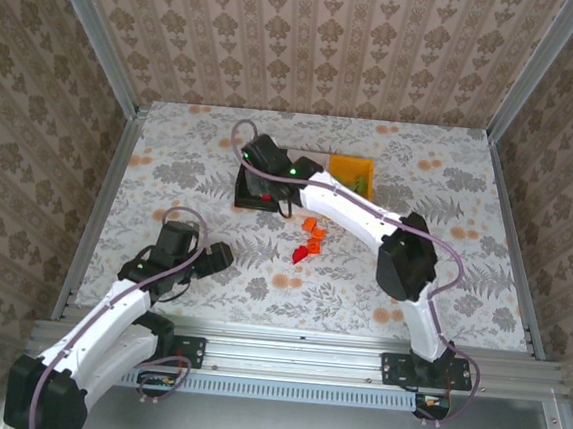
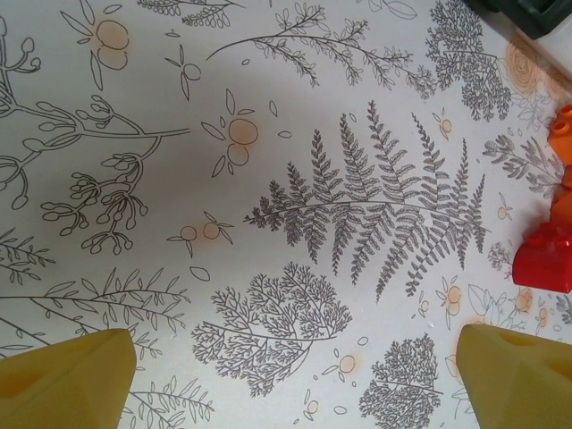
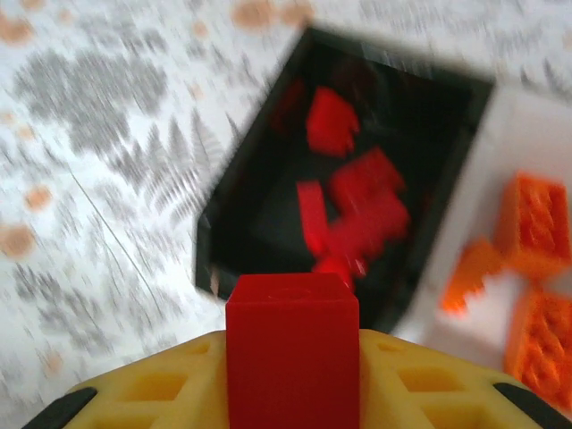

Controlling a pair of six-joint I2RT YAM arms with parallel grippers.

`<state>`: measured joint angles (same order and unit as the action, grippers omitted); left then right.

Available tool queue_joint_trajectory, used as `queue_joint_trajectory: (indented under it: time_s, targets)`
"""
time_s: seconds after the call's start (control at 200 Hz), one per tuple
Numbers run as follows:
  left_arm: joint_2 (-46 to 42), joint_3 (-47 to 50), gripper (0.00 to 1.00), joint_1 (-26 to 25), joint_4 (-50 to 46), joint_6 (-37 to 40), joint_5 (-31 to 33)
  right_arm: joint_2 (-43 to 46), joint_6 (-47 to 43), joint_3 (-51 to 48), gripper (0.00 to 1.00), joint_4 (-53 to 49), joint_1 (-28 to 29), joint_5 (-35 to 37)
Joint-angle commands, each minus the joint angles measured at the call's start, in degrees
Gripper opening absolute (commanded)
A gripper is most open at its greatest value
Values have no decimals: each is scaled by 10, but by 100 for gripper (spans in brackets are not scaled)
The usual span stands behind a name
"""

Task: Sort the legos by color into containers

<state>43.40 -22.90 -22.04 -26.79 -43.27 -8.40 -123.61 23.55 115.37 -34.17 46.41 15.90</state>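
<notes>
red lego (image 3: 292,344) clamped in right tool (image 3: 292,380), wrist view, at black bin (image 3: 429,134).

**Smeared, cropped and covered**

The right wrist view is motion-blurred: the red legos (image 3: 357,206) in the black bin (image 3: 259,214) are smeared, hard to count; the white bin (image 3: 523,116) runs off the right edge, and the red brick (image 3: 292,331) clamped in the right pincer (image 3: 292,357) is cut by the bottom edge. From above, the right arm (image 1: 352,215) covers most of the black bin and a corner of the orange-yellow bin (image 1: 346,165). In the left wrist view the left pincer (image 2: 295,375) shows cropped fingertips (image 2: 67,375) wide apart, with a loose red lego (image 2: 545,259), orange legos (image 2: 563,143) and a dark corner (image 2: 527,13) clipped by the frame.
</notes>
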Motion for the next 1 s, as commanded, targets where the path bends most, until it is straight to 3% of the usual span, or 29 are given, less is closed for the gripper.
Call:
queue_joint_trajectory:
  time_s: [0.0, 0.245, 0.47, 0.615, 0.7, 0.86, 0.995]
  targets:
    - [-8, 5, 94, 12, -13, -18, -19, -97, -35, 101, 37, -61, -18, -6]
    - [-11, 10, 94, 17, -14, -26, -43, -235, -54, 314, 38, -146, -33, -19]
    - [-24, 6, 95, 18, -16, -23, -48, -222, -61, 317, 55, -147, -34, -10]
    - [-19, -9, 96, 18, -8, -16, -54, -166, -64, 300, 56, -142, -24, -13]
    - [-9, -10, 96, 18, 10, -17, -55, -99, -65, 223, 57, -126, -15, 5]
    - [30, -18, 96, 18, 27, -13, -73, 98, -38, -93, 58, 15, -16, 13]
    - [30, 2, 98, 18, 26, -1, -56, 193, 20, -278, 60, 79, -27, 26]
